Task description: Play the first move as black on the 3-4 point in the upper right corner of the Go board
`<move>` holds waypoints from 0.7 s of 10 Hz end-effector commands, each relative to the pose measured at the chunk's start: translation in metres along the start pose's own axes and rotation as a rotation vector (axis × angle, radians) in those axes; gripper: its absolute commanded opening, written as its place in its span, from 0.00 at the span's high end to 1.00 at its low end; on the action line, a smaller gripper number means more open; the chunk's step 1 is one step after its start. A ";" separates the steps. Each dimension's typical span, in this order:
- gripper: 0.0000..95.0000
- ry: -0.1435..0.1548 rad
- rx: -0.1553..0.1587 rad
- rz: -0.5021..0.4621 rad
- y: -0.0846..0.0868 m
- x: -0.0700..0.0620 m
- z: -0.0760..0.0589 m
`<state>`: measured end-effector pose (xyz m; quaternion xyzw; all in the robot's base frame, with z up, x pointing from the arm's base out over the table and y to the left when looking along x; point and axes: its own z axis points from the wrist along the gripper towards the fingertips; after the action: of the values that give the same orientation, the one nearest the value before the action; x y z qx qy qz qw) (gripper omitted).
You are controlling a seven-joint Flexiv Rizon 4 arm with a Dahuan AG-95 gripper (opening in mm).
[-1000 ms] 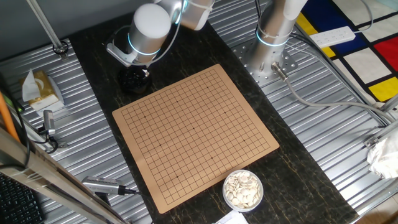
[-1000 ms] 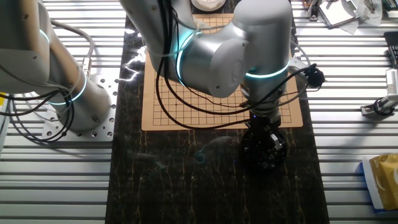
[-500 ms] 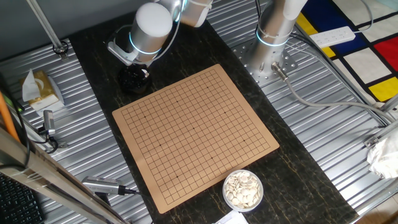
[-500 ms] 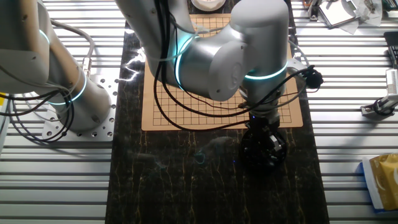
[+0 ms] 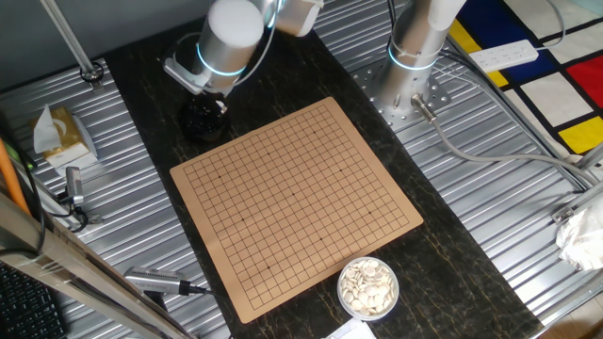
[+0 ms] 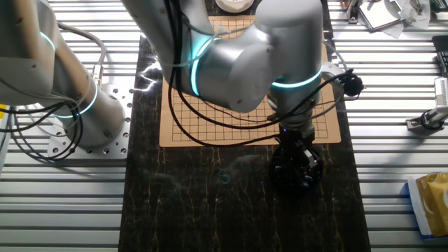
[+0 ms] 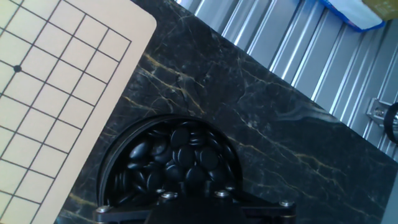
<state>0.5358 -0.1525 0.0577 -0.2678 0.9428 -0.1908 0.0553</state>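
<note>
Hand view is looking straight down into the bowl of black stones (image 7: 171, 165), w/ the gripper body filling the bottom edge; fingertips aren't showing, so can't tell whether they're open, closed or pinching a stone. Stones are lying heaped in the bowl: small, round, glossy, catching little highlights, overlapping each other.

Just beyond the bowl, the Go board (image 7: 56, 93) corner is lying on the dark marble mat (image 7: 261, 124), one printed star dot (image 7: 17, 69) showing near the corner. Bowl and board look just beside each other, not clearly touching.

One fixed view is showing the wrist hanging over the bowl (image 5: 203, 120) at the board's (image 5: 297, 202) far-left corner. No stones are sitting on the grid yet. A bowl of white stones (image 5: 367, 287) is standing at the opposite, near-right corner. The other fixed view is mostly blocked by the arm; the bowl (image 6: 297, 168) is peeking out below the wrist.

Risks from here, as I'm judging it:
- slick, tightly packed stones: fingers could be grabbing two, or squirting one out sideways
- a thin lens-shaped stone may be slipping or tilting in the grip during transfer
- the 3-4 point is unmarked, so miscounting lines or landing on the star dot is easy
- dropping from too high could be making the stone skid off its crossing.
</note>
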 end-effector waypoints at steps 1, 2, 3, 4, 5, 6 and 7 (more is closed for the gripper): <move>0.60 -0.045 -0.017 -0.034 0.000 -0.002 0.001; 0.60 -0.046 -0.011 -0.034 0.000 -0.002 0.001; 0.60 -0.057 -0.006 -0.037 0.000 -0.003 0.001; 0.60 -0.071 0.003 -0.043 0.000 -0.004 0.001; 0.60 -0.076 0.009 -0.043 0.000 -0.004 0.001; 0.60 -0.080 0.011 -0.043 0.000 -0.004 0.001; 0.60 -0.087 0.012 -0.042 0.000 -0.004 0.000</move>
<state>0.5356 -0.1498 0.0679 -0.2953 0.9314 -0.1885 0.0984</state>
